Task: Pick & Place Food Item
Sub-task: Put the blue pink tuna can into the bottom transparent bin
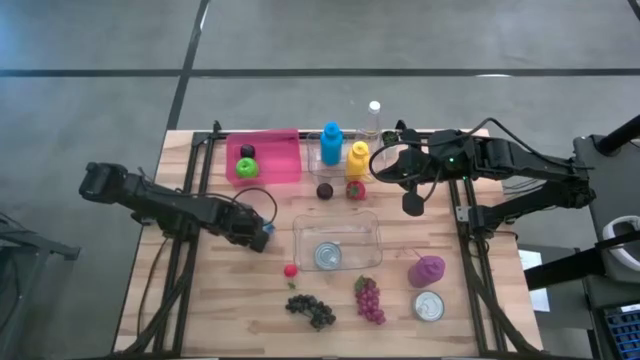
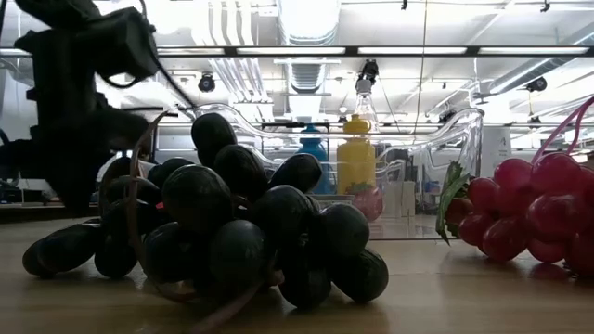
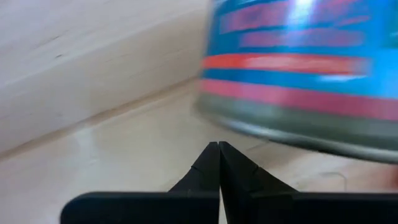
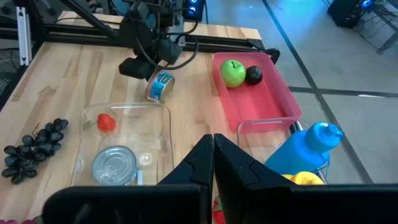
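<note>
A tin with a blue label lies tipped on its side on the wooden table, between the clear tub and the pink tray. My left gripper is shut and points down at the table right beside the tin, which fills the left wrist view; the high view shows this gripper left of the tub. My right gripper is shut and hangs high over the table's far right, holding nothing. My left gripper has its shut fingertips on or just above the bare wood, close to the tin's lower rim. I cannot tell whether they touch the tin.
The tub holds a silver tin. The pink tray holds a green apple and a dark fruit. Bottles stand at the back; black grapes, red grapes, a small red fruit and a purple thing lie near.
</note>
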`<act>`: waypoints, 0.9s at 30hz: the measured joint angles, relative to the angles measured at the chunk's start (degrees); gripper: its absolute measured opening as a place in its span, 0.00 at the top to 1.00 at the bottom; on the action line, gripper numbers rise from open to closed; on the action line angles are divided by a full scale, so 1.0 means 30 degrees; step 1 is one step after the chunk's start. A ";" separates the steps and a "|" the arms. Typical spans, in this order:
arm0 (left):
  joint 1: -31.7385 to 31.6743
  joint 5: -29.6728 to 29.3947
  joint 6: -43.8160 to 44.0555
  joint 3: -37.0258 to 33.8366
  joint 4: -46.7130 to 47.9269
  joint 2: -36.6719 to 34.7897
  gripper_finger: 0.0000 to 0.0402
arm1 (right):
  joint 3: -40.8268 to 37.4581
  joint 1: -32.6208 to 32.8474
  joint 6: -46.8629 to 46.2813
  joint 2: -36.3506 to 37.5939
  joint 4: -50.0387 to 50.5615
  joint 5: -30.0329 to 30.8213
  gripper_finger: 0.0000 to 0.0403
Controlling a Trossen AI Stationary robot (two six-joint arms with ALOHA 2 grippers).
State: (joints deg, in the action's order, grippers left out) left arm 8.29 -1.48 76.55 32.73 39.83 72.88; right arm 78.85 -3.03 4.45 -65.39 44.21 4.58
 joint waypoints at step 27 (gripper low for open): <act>0.1632 0.0034 -0.0859 0.7232 0.5028 -0.0015 1.00 | 0.0000 0.0000 -0.0358 0.0000 0.0015 0.0000 0.98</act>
State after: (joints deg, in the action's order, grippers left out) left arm 13.19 -1.38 73.97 54.43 54.91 72.84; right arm 78.85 -3.03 3.37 -65.39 44.25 4.58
